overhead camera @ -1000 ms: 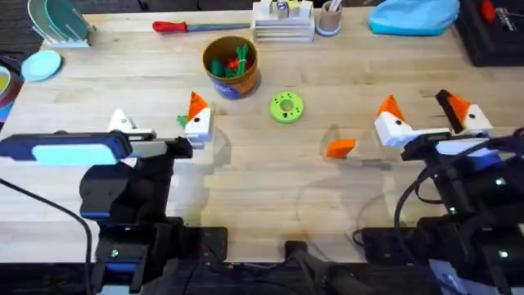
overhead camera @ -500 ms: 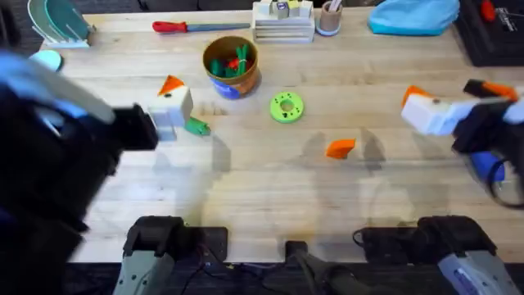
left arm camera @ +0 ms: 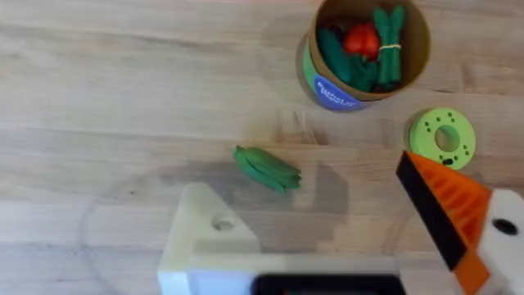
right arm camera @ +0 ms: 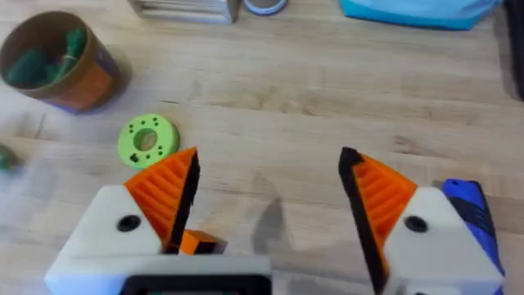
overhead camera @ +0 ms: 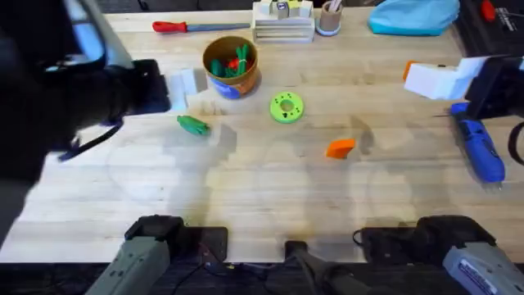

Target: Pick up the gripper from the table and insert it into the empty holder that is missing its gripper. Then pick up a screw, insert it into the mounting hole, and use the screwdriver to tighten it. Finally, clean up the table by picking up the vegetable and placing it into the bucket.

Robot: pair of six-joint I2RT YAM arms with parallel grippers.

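Both arms hang raised above the desk [overhead camera: 270, 197], nothing held; the right pincer [right arm camera: 266, 205] is spread to the right of the loose orange gripper [overhead camera: 340, 148]. The left pincer [left arm camera: 327, 221] is spread too, one finger bare white, probably the holder [left arm camera: 209, 238]; the vegetable [left arm camera: 267, 167] waits near the bucket [left arm camera: 366, 51].

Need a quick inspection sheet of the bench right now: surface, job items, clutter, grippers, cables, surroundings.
Surface: wooden table, no spills seen.
Job's things: loose orange gripper lies mid-table; vegetable lies on the wood, outside the bucket, which already holds toy produce; blue screwdriver lies at the right edge.
Clutter: green ring disc beside the bucket; red-handled screwdriver, pen cup and a blue cloth along the far edge.
Grippers: left gripper open, one finger lacking its orange tip; right gripper open, both tips on. Both empty.
Cables: black cables along the near edge by the arm bases.
Surroundings: nothing seen.
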